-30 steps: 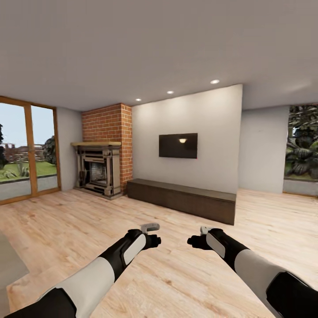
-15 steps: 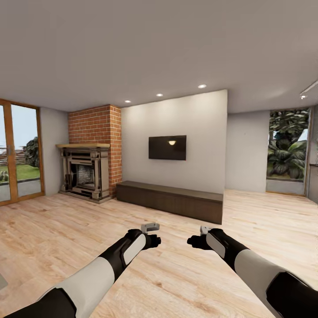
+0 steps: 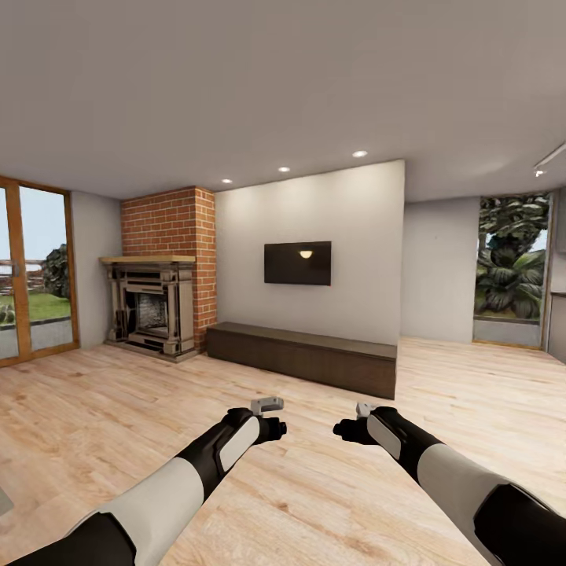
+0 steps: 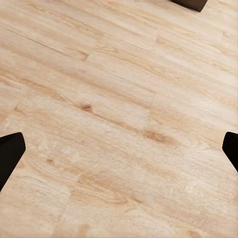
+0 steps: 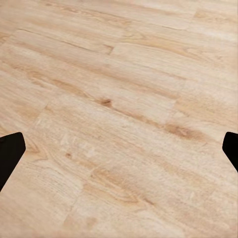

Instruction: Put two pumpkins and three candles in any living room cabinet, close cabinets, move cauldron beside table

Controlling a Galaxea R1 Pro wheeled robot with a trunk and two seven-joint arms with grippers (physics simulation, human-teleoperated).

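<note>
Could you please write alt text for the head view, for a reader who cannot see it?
The robot's two arms reach forward over a light wood floor, left pincer and right pincer empty, facing a long low dark-brown cabinet with all fronts closed under a wall-mounted TV. A brick fireplace stands at the cabinet's left end.

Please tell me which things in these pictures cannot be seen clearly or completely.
- Cabinet, head view: its front panels look shut, so the inside is hidden.
- Left gripper and right gripper, wrist views: the fingertips are cut off by the picture edges.
- Fireplace, head view: too small to make out what is in the hearth.
</note>
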